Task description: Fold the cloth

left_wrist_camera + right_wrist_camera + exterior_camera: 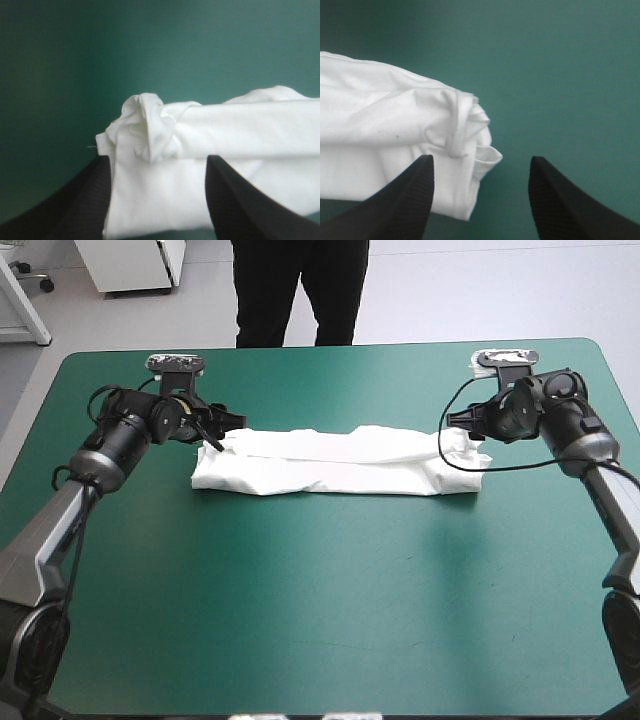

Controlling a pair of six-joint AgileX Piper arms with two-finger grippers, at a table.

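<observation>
Left gripper [157, 159] spread, hovering above one end of my folded T-shirt [330, 465] — right gripper [481, 158] spread too, above the other end.

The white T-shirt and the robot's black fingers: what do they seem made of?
White short-sleeved T-shirt, folded in a long band: soft matte fabric, probably cotton knit, given limp creases and a rolled hem. Broad black curved fingers: matte, finely ribbed, likely rubber or plastic.
</observation>
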